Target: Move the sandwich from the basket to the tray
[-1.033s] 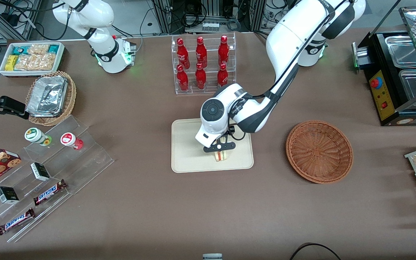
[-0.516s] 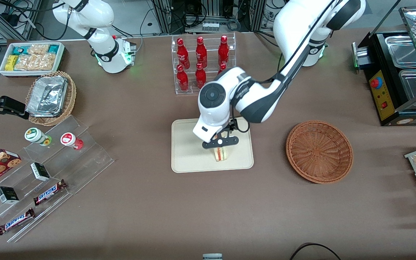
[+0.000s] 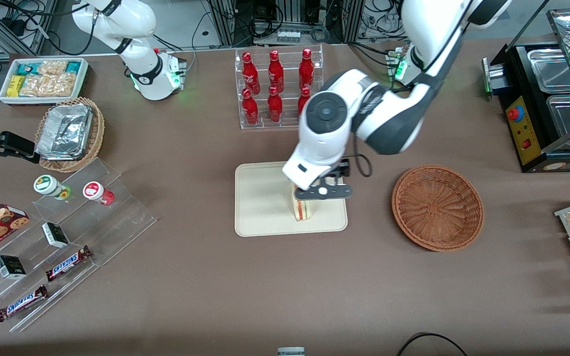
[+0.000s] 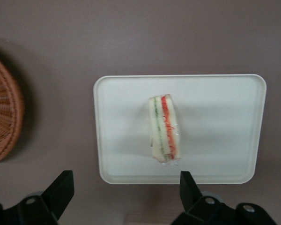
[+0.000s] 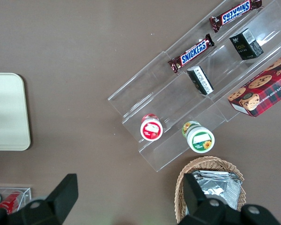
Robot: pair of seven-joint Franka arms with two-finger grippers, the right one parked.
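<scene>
Front view: the gripper [image 3: 323, 193] hangs above the tray [image 3: 260, 198], over the end nearer the basket [image 3: 437, 207]. The sandwich [image 3: 302, 210] stands on edge on the tray just under the gripper and a little nearer the camera, partly hidden by it, not held. The basket lies off toward the working arm's end, well apart from the gripper.

Left wrist view: the gripper [image 4: 126, 194] is spread wide, its two black fingers [image 4: 61, 187] far apart, gripping nothing. The sandwich [image 4: 164, 129] lies below, between the finger lines, clear of both. It is a pale bread wedge, with red and green filling stripes along its edge and glossy clear wrap. The tray [image 4: 215, 126] is smooth cream, rectangular, with rounded corners and a low rim. The basket [image 4: 4, 108] is reddish-brown woven wicker, round, only its edge in sight.

Right wrist view: one end of the tray [image 5: 7, 112] shows on brown tabletop.
</scene>
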